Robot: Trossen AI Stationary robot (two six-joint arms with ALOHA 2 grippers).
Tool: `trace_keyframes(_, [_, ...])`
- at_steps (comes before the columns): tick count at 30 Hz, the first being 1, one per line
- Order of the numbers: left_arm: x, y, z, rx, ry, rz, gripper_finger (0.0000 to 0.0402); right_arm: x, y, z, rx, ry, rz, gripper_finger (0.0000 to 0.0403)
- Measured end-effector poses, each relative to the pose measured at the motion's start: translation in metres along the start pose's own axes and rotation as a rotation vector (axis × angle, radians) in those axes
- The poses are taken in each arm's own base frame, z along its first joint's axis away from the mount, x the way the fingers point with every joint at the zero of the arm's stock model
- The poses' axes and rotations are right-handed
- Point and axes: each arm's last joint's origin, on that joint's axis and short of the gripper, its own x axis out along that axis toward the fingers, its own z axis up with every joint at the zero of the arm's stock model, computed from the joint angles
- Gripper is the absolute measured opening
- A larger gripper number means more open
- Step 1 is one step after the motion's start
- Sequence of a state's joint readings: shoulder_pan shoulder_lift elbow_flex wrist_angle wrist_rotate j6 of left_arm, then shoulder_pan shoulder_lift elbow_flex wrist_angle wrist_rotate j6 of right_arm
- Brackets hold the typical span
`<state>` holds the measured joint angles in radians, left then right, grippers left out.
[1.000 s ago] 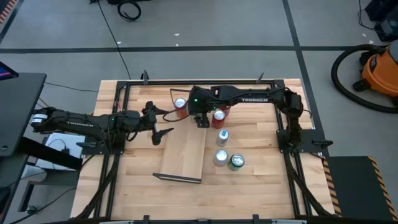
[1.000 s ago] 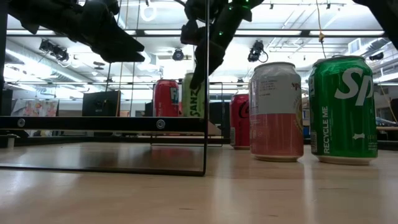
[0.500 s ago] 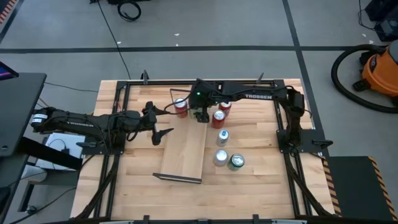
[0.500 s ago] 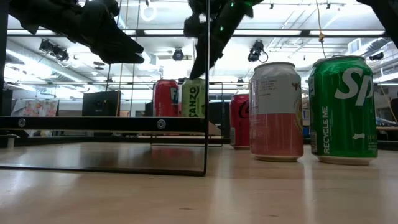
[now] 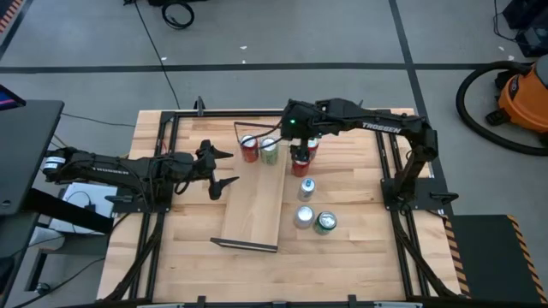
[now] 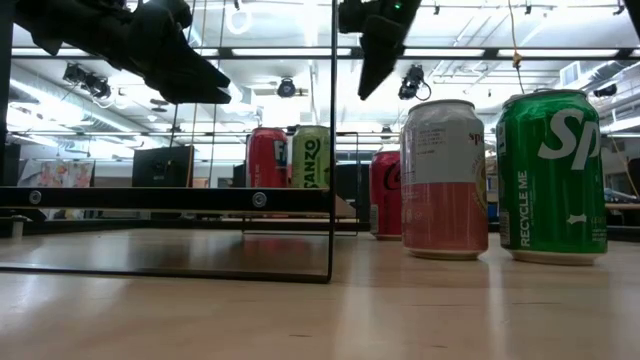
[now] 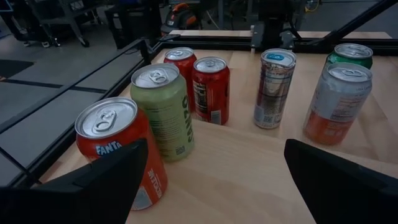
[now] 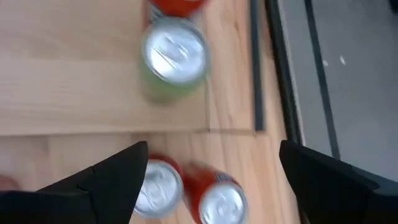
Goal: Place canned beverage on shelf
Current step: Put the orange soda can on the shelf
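Note:
The shelf (image 5: 253, 210), a long light-wood board on dark rod frames, lies at the table's middle. On its far end stand an orange-red can (image 5: 249, 149) and a green can (image 5: 269, 151) (image 8: 174, 53), upright on their bases. My right gripper (image 5: 298, 154) (image 8: 211, 149) hangs open above the table just right of the shelf's far end, over two red cans (image 5: 301, 162) (image 8: 221, 199), and holds nothing. My left gripper (image 5: 227, 168) (image 7: 214, 149) waits open at the shelf's left side, pointing across at the cans.
To the right of the shelf a slim silver can (image 5: 306, 186), a pink-and-white can (image 5: 303, 216) and a green soda can (image 5: 324, 222) stand on the slatted tabletop. A dark metal frame (image 5: 257, 112) runs round the table. The shelf's near half is bare wood.
My right gripper has let go of the green can, which stays upright on the shelf's far end beside the orange-red can. The gripper has risen and drawn away toward the table's right edge, now over the two red cans.

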<state>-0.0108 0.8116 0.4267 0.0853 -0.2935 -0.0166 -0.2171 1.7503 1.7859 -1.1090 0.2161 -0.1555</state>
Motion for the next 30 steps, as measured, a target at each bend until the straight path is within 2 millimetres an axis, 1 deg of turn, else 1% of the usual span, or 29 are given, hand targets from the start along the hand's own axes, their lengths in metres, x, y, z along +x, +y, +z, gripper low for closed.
trace_keyframes(4, [0.000, 0.000, 0.000, -0.013, 0.000, 0.000, 0.0389, 0.001, -0.003, -0.005, 0.018, 0.049, -0.032, 0.0373])
trace_keyframes(6, [0.000, 0.000, 0.000, -0.020, 0.001, 0.000, 0.0389, 0.003, -0.007, -0.006, 0.055, 0.058, -0.054, 0.0373])
trace_keyframes(9, [0.000, 0.000, 0.000, -0.025, 0.002, 0.000, 0.0389, 0.012, -0.015, -0.014, 0.146, 0.110, -0.075, 0.0373])
trace_keyframes(13, [0.000, 0.000, 0.000, -0.042, 0.004, 0.000, 0.0389, 0.032, -0.027, -0.030, 0.267, 0.191, -0.110, 0.0373])
trace_keyframes(16, [0.000, 0.000, 0.000, -0.048, 0.004, 0.000, 0.0389, 0.042, -0.038, -0.039, 0.366, 0.218, -0.135, 0.0373])
trace_keyframes(20, [0.000, 0.000, 0.000, -0.051, 0.004, 0.000, 0.0389, 0.052, -0.049, -0.047, 0.453, 0.226, -0.111, 0.0373])
trace_keyframes(24, [0.000, 0.000, -0.001, -0.050, 0.006, 0.000, 0.0389, 0.061, -0.051, -0.054, 0.504, 0.242, -0.109, 0.0374])
trace_keyframes(28, [0.000, 0.000, -0.001, -0.050, 0.007, 0.000, 0.0389, 0.074, -0.047, -0.059, 0.529, 0.233, -0.081, 0.0374])
trace_keyframes(30, [0.000, 0.000, -0.001, -0.050, 0.007, 0.000, 0.0389, 0.077, -0.046, -0.061, 0.535, 0.230, -0.083, 0.0374])
